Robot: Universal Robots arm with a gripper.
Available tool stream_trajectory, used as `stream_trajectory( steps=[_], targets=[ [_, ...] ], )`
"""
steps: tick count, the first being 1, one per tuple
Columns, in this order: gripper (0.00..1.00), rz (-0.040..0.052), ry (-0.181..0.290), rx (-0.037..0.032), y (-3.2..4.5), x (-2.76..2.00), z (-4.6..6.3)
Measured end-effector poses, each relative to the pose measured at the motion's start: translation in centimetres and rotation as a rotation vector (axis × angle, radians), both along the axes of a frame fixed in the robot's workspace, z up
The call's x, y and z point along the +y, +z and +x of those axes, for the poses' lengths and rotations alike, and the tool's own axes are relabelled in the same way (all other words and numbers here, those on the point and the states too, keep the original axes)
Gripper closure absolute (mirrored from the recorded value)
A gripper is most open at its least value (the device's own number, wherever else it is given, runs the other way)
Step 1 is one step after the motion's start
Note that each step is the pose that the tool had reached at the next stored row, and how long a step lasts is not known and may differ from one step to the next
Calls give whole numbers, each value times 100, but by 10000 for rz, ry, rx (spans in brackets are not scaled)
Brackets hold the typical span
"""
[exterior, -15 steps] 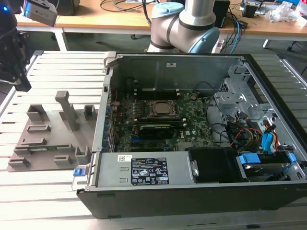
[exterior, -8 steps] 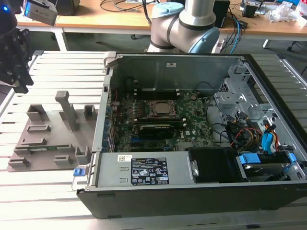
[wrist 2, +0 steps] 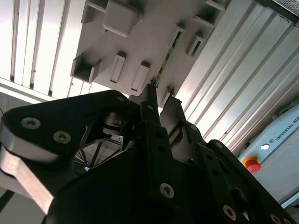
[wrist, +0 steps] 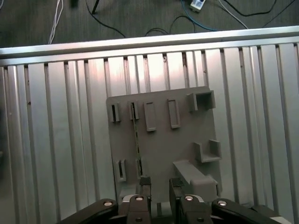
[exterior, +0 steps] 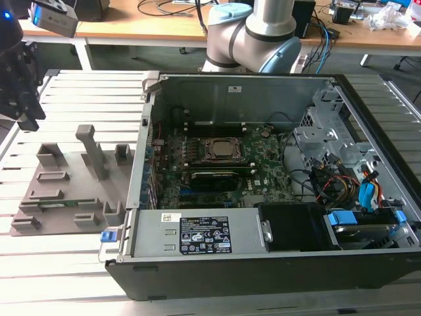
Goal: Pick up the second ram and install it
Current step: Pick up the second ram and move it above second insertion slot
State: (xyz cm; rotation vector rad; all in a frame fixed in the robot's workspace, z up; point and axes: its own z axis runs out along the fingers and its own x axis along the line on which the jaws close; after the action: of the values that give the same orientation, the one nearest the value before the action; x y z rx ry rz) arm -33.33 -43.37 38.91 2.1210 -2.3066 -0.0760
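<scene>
Empty gripper point(wrist: 160, 185), jaws slightly parted, hovers above the holder point(wrist: 159, 149); the ram stick point(wrist: 136, 135) in the holder appears to line up with one finger, which could strike it.

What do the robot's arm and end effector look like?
The arm is a silver-grey tube with rounded joints and light blue caps. In the first wrist view, the end effector is matte black, with two slim, flat-sided fingers mounted on angular linkage plates. The plates are fastened with round silver screws.
</scene>
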Motion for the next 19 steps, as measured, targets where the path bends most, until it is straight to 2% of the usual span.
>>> stream_trajectory(
  steps=[1, 15, 19],
  targets=[
    [70, 44, 55, -1, -11, -15, 0],
    [70, 44, 127, -1, -200, -36, 0],
    [70, 43, 128, 0, -267, -72, -3]
  ],
)
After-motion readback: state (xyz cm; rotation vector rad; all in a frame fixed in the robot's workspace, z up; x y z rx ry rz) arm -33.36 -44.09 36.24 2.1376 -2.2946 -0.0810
